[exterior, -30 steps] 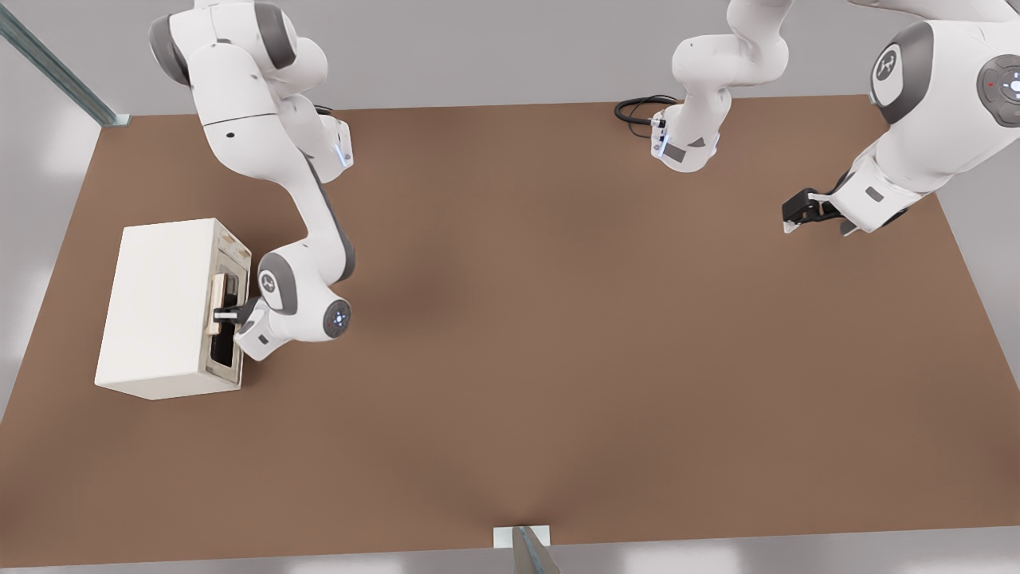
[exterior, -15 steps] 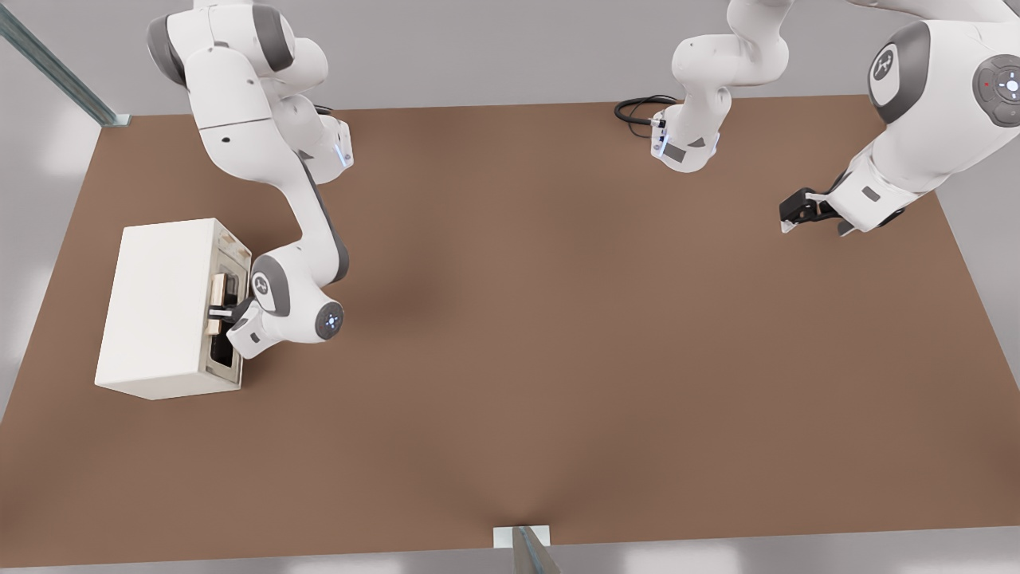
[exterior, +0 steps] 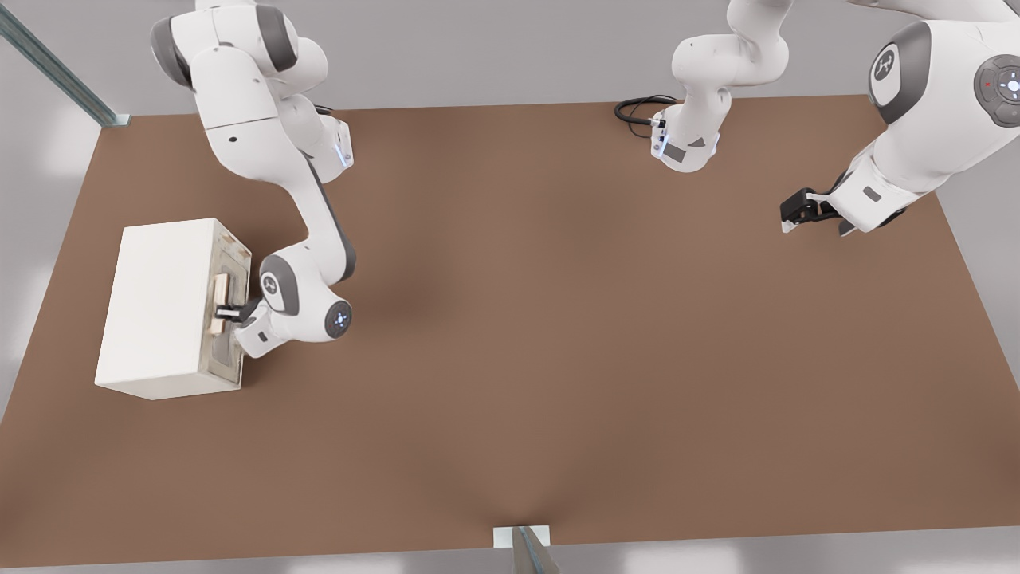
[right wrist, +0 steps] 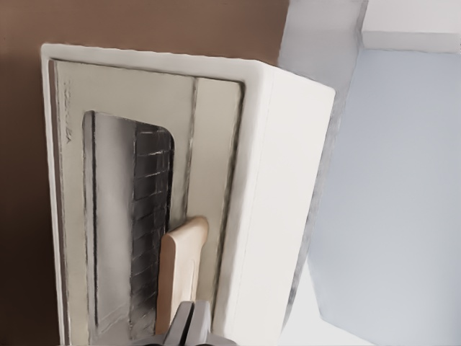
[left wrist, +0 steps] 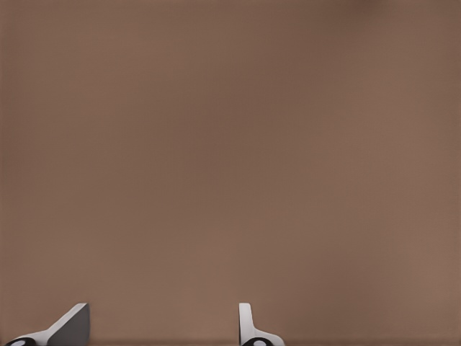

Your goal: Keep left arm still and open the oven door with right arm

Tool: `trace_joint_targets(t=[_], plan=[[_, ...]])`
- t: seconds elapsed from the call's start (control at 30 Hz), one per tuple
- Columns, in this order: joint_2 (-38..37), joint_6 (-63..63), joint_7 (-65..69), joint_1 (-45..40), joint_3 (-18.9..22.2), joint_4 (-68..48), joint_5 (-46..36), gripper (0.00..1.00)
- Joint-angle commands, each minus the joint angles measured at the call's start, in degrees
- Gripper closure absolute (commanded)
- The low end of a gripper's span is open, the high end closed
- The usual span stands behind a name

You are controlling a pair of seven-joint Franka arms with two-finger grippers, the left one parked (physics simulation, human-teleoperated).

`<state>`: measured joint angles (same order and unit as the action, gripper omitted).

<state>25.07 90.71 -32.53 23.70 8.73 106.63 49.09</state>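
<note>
Oven door point(exterior: 227, 315), at the frame's left on the counter point(exterior: 558, 335), faces right. Gripper point(exterior: 226, 313) sits directly in front, pinched narrow on the handle point(right wrist: 180, 270), apparently gripping it.

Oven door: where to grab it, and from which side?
Grip the tan bar handle, the only part that stands proud of the door; the rest is a flat frame and window. Come straight at the door's face, from the front view's right, fingers either side of the bar. The end effector is already at the handle from that side.
</note>
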Motion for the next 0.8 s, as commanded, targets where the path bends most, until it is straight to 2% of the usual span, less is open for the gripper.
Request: trace_joint_targets(t=[0.0, 0.03, 0.1, 0.13, 0.2, 0.23, 0.27, 0.3, 0.4, 0.77], plan=[[0.2, -0.5, -2.2, 1.5, -0.1, -2.6, -2.9, 0.79], [2.9, -2.0, -2.5, 2.4, -0.3, -6.3, -5.7, 0.79], [1.9, -2.9, -1.9, 2.1, -0.5, -10.4, -12.2, 0.79], [-2.1, -3.0, 4.3, -0.2, -0.5, -12.3, -22.0, 0.79], [-5.0, -3.1, 21.5, -5.8, -0.5, -20.9, -41.2, 0.79], [-5.0, -4.9, 26.7, -8.0, -0.5, -25.4, -45.0, 0.79], [-6.2, -8.0, 32.3, -8.1, -0.5, -27.4, -45.9, 0.13], [-6.8, -8.0, 32.5, -9.5, -0.3, -28.2, -52.1, 0.00], [-11.3, -2.6, 32.1, -10.8, 0.2, -28.4, -53.2, 0.00], [-11.8, -3.7, 31.9, -12.1, 0.8, -29.9, -52.1, 0.00]])
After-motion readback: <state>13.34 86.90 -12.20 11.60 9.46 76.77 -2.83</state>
